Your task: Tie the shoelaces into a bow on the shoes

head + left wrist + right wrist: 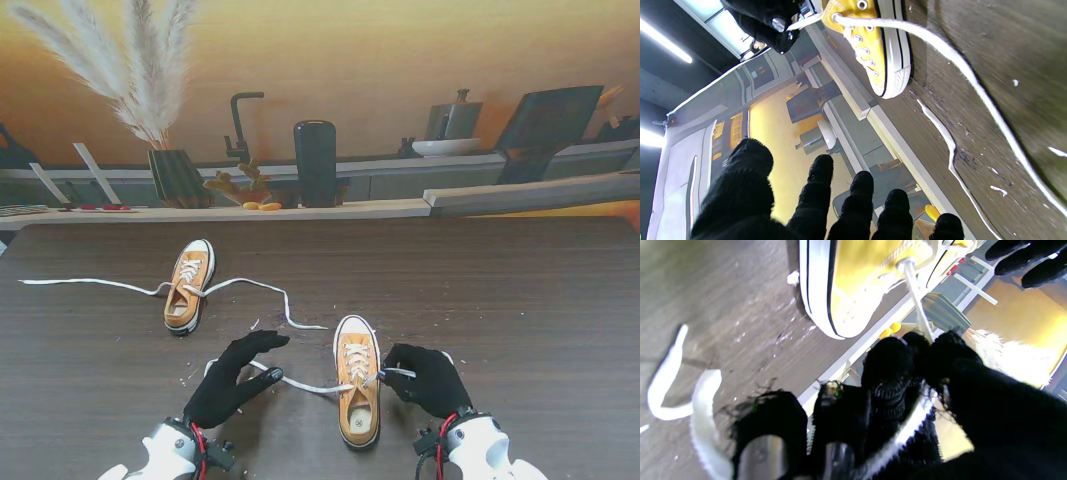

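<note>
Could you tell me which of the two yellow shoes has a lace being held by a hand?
The nearer shoe, between the hands: the right hand pinches its lace. The farther shoe lies untouched.

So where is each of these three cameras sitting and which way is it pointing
Stand: above the shoulders, looking down at the table; both gloved hands show.
Left wrist: looks along the open left hand toward the near shoe.
Right wrist: looks along the right hand, fingers pinching the lace.
All three share the near shoe.
</note>
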You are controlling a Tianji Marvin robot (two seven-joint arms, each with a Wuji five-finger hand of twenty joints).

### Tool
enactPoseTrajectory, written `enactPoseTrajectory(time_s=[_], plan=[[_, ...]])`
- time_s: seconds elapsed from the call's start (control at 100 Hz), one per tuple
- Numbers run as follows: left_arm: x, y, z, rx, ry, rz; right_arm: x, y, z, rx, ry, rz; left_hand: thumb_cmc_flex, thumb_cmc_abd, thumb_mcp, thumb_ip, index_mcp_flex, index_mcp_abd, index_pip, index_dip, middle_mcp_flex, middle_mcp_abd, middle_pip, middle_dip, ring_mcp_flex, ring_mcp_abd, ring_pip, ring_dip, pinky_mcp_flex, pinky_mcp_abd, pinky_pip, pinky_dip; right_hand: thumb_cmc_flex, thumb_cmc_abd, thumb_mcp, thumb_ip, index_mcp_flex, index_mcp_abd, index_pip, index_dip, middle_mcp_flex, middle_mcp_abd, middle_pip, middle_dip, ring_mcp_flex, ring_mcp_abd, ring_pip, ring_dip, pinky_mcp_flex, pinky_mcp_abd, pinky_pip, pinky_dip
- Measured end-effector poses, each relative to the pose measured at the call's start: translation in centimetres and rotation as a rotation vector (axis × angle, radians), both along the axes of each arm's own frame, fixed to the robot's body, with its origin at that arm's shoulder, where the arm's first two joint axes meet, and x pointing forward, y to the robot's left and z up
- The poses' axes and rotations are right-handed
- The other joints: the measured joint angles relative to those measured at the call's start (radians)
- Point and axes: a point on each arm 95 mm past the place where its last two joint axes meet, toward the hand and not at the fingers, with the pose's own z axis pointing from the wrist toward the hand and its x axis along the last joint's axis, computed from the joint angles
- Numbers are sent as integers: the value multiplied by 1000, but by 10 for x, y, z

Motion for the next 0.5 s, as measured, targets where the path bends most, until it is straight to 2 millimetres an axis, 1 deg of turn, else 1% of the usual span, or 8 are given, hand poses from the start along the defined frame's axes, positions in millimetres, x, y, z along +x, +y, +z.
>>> enactPoseTrajectory(time_s=[0.06,0.12,0.17,0.24,0.27,0.32,0.42,0.5], plan=[[1,1,0,26,-6,-5,1,-1,4,-2,-2,-3,0,-17,0,0,-4,0,-1,0,0,0,0,0,0,0,0,0,0,0,0,0,0,0,-1,0,0,-2,-3,0,0,0,-12,2,0,-1,0,10,0,0,0,-4],[1,3,0,56,-3,-21,2,-2,5,13,7,-2,0,-66,0,0,-56,2,-28,-10,-8,0,0,0,0,-3,0,0,1,0,0,0,0,0,-1,0,0,-4,-12,0,-3,0,-25,13,0,-2,0,20,0,0,1,-26],[1,4,0,96,-3,-40,4,-2,4,21,27,14,1,-104,1,0,-92,58,-46,-20,-23,-3,0,0,0,-7,0,0,2,0,1,0,0,1,-13,0,-1,-13,-13,0,-10,0,-37,13,0,-6,-1,23,0,0,2,-37],[1,4,1,207,-30,-66,6,-2,4,15,60,52,1,-156,3,0,-127,71,-64,-22,-43,-26,0,0,0,-15,0,0,3,0,3,0,0,4,-12,0,-2,-16,-13,0,-10,0,-47,13,0,-6,-3,23,0,0,3,-41],[1,4,1,266,-44,-75,7,-2,4,12,64,57,1,-159,3,0,-127,71,-59,-22,-49,-27,0,0,0,-16,0,0,3,-1,5,0,0,4,-12,0,-2,-17,-13,0,-10,-1,-48,13,0,-6,-3,23,0,0,3,-49],[1,4,1,332,-50,-73,8,-3,5,13,61,56,1,-179,3,0,-127,71,-59,-23,-50,-31,0,0,0,-17,0,0,4,-35,12,0,0,4,-12,0,-2,-17,-14,0,-10,-1,-49,13,0,-6,-4,23,0,0,4,-51],[1,-2,4,390,-35,-54,10,-4,5,18,56,48,1,-198,3,0,-123,71,-54,-23,-50,-35,2,0,0,-17,0,0,21,-35,24,3,0,4,-12,0,-2,-17,-23,0,-10,-1,-51,13,0,-6,-5,24,0,0,5,-52],[-1,-12,8,514,-79,-49,10,-4,5,26,54,47,0,-201,3,0,-98,71,-32,-23,-49,-37,23,11,3,-17,12,15,40,-36,48,25,0,4,-12,0,-2,-18,-24,0,-10,-1,-60,13,0,-6,-6,24,0,0,6,-52]])
